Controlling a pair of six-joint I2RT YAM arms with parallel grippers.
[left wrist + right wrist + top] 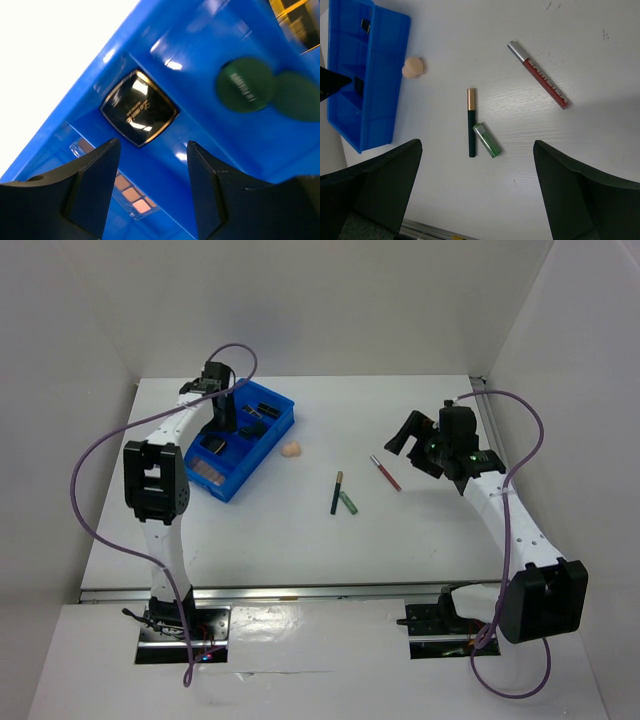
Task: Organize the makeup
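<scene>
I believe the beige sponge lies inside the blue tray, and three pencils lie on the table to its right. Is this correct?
Not quite. The beige sponge lies on the table, outside the blue tray and beside its wall, as the right wrist view shows. The rest holds.

A flat white desk [300,540] with faint wood grain lay under bright light. Plain white panel walls [330,300] closed it in behind and at both sides. A silver metal rail [300,592] ran along its near edge.
</scene>
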